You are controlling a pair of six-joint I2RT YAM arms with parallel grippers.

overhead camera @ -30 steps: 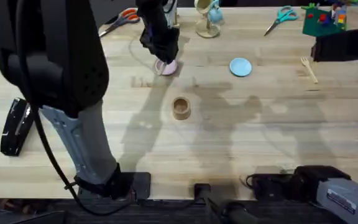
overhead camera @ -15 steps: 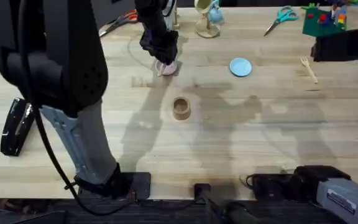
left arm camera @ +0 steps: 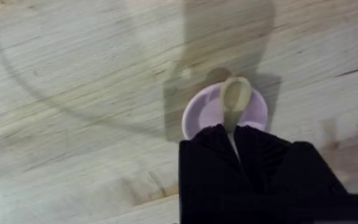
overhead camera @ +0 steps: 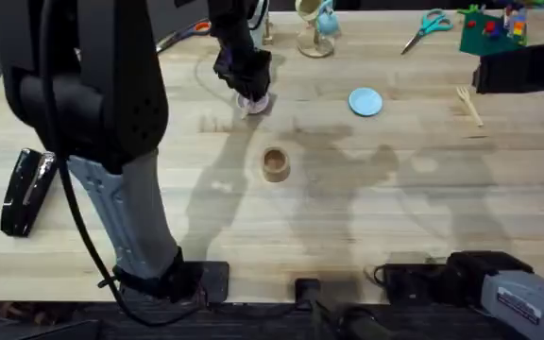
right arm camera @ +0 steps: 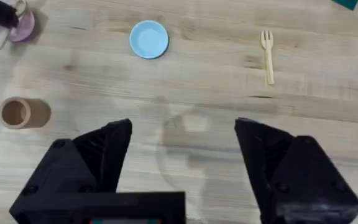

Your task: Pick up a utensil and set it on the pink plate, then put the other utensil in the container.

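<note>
One utensil is basically delivered: the left gripper [left arm camera: 235, 134] has its black fingers pinched together on the handle of the wooden spoon [left arm camera: 235, 99], and the rounded bowl end sticks straight out past the fingertips, right over the pink plate [left arm camera: 199, 112]. So the spoon's long axis runs in line with the fingers, and the plate sits directly under it. I'd guess a release is all that's needed.

Next up is the fork [right arm camera: 267, 55], a pale slim thing with short tines, lying flat on the table at the far right, well apart from the tan container [right arm camera: 25, 112]. Right gripper [right arm camera: 182, 163] hangs with fingers wide apart and is clearly the nearer arm.
</note>
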